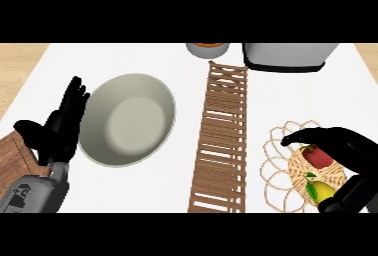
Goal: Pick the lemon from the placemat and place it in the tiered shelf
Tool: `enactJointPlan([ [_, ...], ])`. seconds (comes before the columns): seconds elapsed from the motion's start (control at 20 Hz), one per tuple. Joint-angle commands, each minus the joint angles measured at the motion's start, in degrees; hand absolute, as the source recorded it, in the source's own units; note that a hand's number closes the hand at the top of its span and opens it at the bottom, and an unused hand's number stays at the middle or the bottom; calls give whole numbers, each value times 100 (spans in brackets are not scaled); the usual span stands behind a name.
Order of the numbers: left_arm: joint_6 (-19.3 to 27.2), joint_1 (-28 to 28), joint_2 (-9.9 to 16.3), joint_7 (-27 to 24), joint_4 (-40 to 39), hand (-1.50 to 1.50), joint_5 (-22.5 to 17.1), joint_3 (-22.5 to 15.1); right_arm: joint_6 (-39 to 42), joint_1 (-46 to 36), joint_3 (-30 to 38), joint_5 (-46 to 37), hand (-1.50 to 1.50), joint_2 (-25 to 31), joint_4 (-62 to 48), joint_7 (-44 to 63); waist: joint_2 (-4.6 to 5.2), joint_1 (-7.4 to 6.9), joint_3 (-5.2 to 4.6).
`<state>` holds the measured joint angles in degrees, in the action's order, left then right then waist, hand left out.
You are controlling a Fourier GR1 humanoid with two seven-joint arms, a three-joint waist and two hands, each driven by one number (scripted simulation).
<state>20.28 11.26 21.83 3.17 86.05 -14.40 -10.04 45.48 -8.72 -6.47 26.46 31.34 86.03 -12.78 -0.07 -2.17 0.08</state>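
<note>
On the woven placemat [284, 170] at the bench's right, my right hand [347, 155] arches over the lemon [322, 190] beside a red fruit [319, 156], fingers curled but not yet grasping; I'd pinch only the lemon, left hand [63, 127] resting released.

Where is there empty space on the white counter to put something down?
Bare counter lies below the plate, between the left hand and the wooden shelf. Another bare patch sits right of the shelf, between the grey appliance and the placemat. It is crowded at the placemat, where the right hand curls over a red fruit and the lemon.
</note>
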Motion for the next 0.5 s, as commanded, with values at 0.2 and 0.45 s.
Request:
enactJointPlan([
  [0.2, 32, -450, -13, -130, 281, 0, 3, 71, 2095, -655, 347, -98, -150, 1676, 502, -342, -26, 141, 2],
  [0.45, 38, -405, 48, 82, 391, 0, -15, 113, 2082, -979, 312, -817, -150, 2197, 1719, -201, -42, 208, 8],
])
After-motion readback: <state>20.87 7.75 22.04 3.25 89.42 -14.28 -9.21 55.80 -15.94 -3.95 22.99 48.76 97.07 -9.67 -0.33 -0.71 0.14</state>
